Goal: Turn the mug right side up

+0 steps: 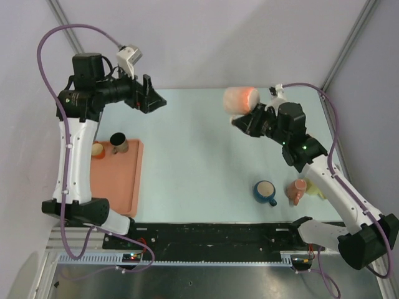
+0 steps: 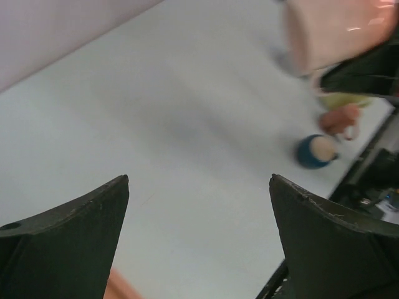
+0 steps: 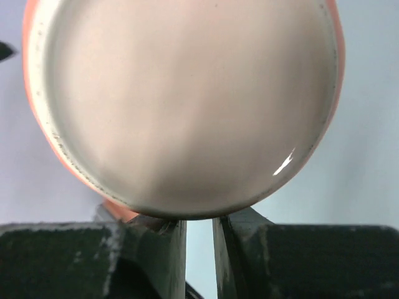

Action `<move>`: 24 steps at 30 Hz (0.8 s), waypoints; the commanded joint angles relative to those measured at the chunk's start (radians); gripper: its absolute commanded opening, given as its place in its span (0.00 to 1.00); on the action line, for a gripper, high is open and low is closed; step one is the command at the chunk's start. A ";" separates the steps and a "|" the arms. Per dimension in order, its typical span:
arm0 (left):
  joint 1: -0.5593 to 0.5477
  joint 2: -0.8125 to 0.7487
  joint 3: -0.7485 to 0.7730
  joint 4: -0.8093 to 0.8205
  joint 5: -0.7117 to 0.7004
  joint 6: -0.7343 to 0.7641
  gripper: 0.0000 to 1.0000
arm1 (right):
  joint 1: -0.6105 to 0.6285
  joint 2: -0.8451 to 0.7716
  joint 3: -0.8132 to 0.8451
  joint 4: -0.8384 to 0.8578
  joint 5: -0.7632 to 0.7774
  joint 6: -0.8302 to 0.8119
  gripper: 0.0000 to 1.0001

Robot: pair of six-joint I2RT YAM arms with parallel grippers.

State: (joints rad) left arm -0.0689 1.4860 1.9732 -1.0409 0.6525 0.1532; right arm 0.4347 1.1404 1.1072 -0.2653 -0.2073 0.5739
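Note:
The mug (image 1: 241,99) is salmon-orange outside and white inside, and it hangs in the air over the far right of the table. It lies tilted on its side. In the right wrist view the mug (image 3: 181,99) fills the picture as a wide white disc with an orange edge. My right gripper (image 1: 244,120) is shut on it from below; its fingers (image 3: 168,249) stand almost together under the rim, and the exact hold is hidden. My left gripper (image 1: 153,96) hovers open and empty over the far left of the table, well apart from the mug (image 2: 336,31).
A blue mug (image 1: 265,192) stands upright near the front right, with a pinkish mug (image 1: 298,191) on its side and a yellow-green object (image 1: 318,190) beside it. A pink tray (image 1: 121,180) at the left carries a brown cup (image 1: 118,142) and a small orange cup (image 1: 97,149).

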 commanded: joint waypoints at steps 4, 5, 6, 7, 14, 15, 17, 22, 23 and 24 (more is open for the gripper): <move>-0.115 -0.022 0.189 0.019 0.383 -0.178 0.97 | 0.113 0.123 0.184 0.576 -0.328 0.232 0.00; -0.118 -0.016 0.207 0.038 0.397 -0.215 0.97 | 0.132 0.145 0.223 0.572 -0.351 0.221 0.00; -0.121 -0.010 0.220 0.059 0.411 -0.248 0.96 | 0.149 0.163 0.250 0.570 -0.369 0.211 0.00; -0.126 -0.006 0.233 0.074 0.418 -0.269 0.95 | 0.169 0.177 0.275 0.571 -0.379 0.202 0.00; -0.174 0.017 0.242 0.140 0.400 -0.358 0.85 | 0.246 0.264 0.393 0.572 -0.408 0.187 0.00; -0.174 0.018 0.244 0.148 0.395 -0.365 0.84 | 0.252 0.273 0.404 0.566 -0.412 0.184 0.00; -0.181 0.020 0.246 0.165 0.385 -0.375 0.81 | 0.266 0.291 0.422 0.560 -0.423 0.181 0.00; -0.197 0.034 0.231 0.204 0.394 -0.440 0.57 | 0.290 0.341 0.448 0.549 -0.432 0.172 0.00; -0.200 0.036 0.230 0.212 0.402 -0.445 0.50 | 0.291 0.356 0.448 0.547 -0.441 0.164 0.00; -0.201 0.038 0.228 0.217 0.405 -0.448 0.40 | 0.292 0.367 0.447 0.539 -0.449 0.152 0.00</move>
State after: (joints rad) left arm -0.2512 1.5242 2.1948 -0.8936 1.0195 -0.2279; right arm 0.7162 1.4799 1.4853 0.1814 -0.6189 0.7624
